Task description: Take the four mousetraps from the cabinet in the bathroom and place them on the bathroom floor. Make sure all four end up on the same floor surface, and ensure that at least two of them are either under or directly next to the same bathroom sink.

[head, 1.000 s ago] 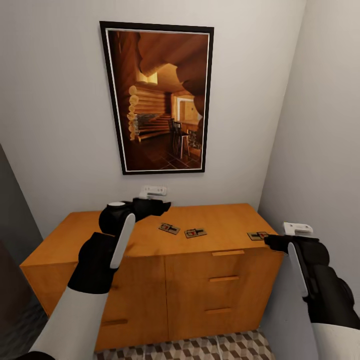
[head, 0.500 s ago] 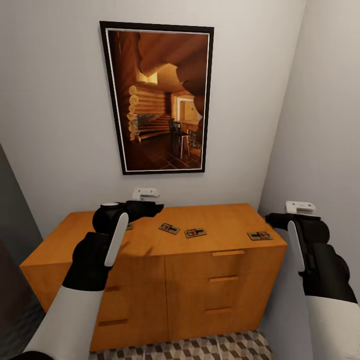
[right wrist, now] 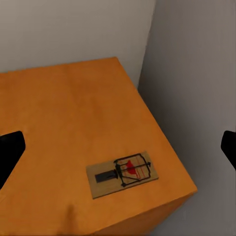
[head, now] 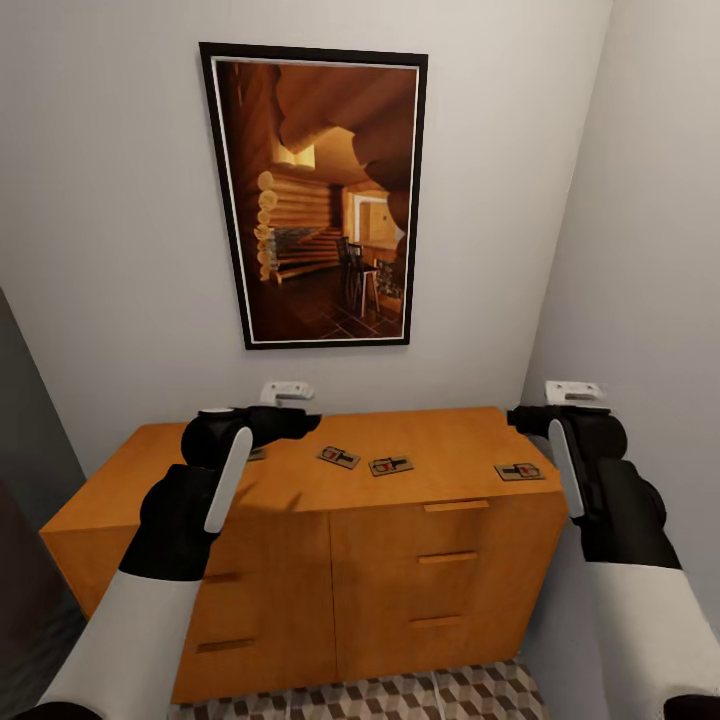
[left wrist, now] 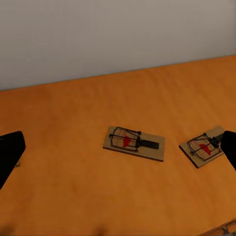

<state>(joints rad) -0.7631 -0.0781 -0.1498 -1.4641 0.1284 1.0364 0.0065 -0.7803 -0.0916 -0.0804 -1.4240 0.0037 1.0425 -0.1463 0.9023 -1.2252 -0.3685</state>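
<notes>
A fourth mousetrap (head: 257, 454) hides behind the left arm (barely visible); both grippers' fingers (left wrist: 11, 152) (right wrist: 10, 150) hover spread apart, empty, above the cabinet (head: 440, 455).

Even, soft indoor light (no glare); faint shadows on the orange-brown wooden cabinet (head: 400, 540); all views sharp, edges slightly soft-rendered.

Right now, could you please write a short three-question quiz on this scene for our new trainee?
1. True or false: the right gripper is shut on a mousetrap.
2. Which mousetrap lies nearest the cabinet's right edge? A) the lone mousetrap B) the middle pair
3. Fill in: above the cabinet hangs a framed ____.

Key: 1 false, both grippers hover open; 2 A; 3 picture.
</notes>
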